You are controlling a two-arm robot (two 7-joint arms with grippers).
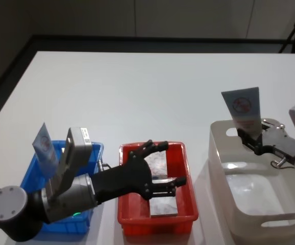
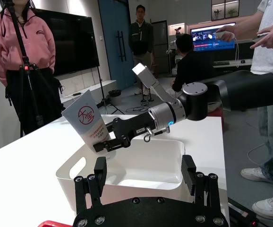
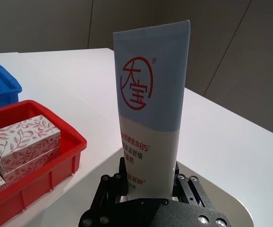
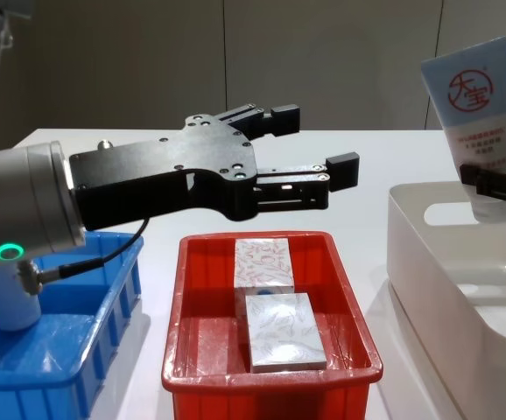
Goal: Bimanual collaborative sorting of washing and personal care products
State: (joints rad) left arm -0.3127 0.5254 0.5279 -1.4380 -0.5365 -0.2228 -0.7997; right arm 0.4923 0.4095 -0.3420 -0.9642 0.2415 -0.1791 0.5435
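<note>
A pale-blue squeeze tube [image 1: 241,108] with a red round logo stands upright over the back rim of the white bin [image 1: 220,168], with my right gripper [image 1: 254,143] shut on its lower end. The right wrist view shows the tube [image 3: 150,109] close up between the gripper [image 3: 148,187] fingers. My left gripper [image 1: 170,164] hovers open above the red bin [image 1: 132,217], holding nothing. Two white boxes with a pink-red leaf pattern [image 4: 263,262] [image 4: 284,330] lie flat in that bin. Another tube [image 1: 45,148] stands in the blue bin [image 1: 32,178].
The three bins stand in a row at the table's near edge: blue on the left, red in the middle, white on the right. Beyond them the white tabletop [image 1: 137,92] stretches to its dark far edge. Bystanders and a tripod [image 2: 25,71] stand off the table.
</note>
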